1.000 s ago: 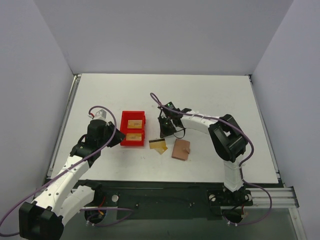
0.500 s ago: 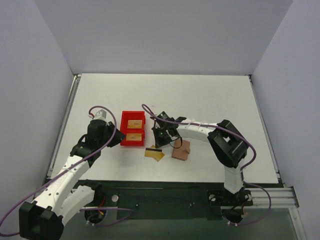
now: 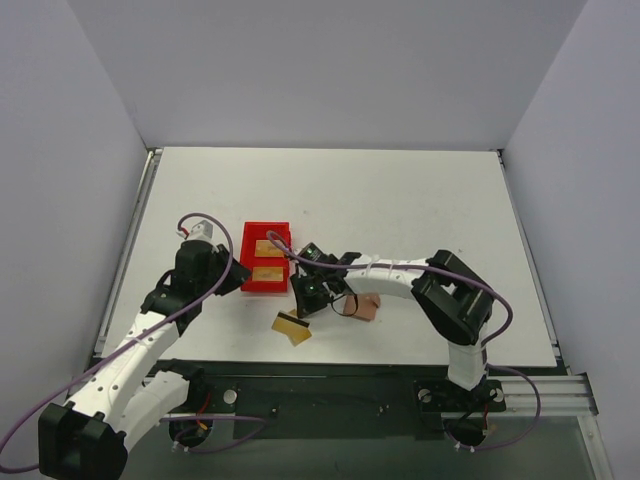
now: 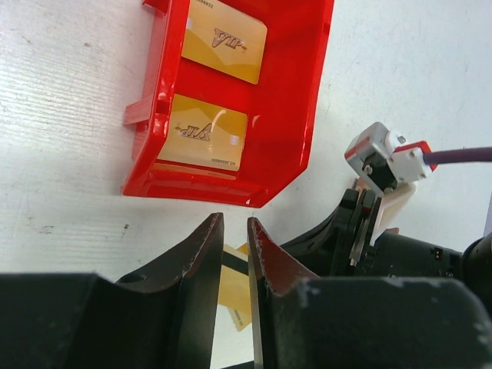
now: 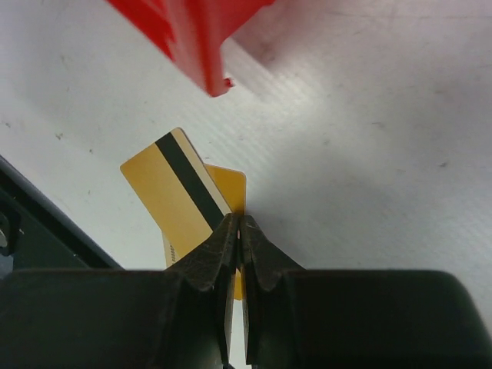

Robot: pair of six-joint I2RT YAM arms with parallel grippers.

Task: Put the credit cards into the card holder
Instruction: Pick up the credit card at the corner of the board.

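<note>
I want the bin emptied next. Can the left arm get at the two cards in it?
Likely yes: the left gripper hangs just beside the bin, whose top is open, and nothing covers the cards. The right gripper is outside it.

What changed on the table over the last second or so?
The right hand, shut, swept left and toward the near edge. The loose credit cards slid the same way under its tips, apparently pushed along rather than gripped. The card holder, the red bin with the two cards inside, and the left hand stayed put.
</note>
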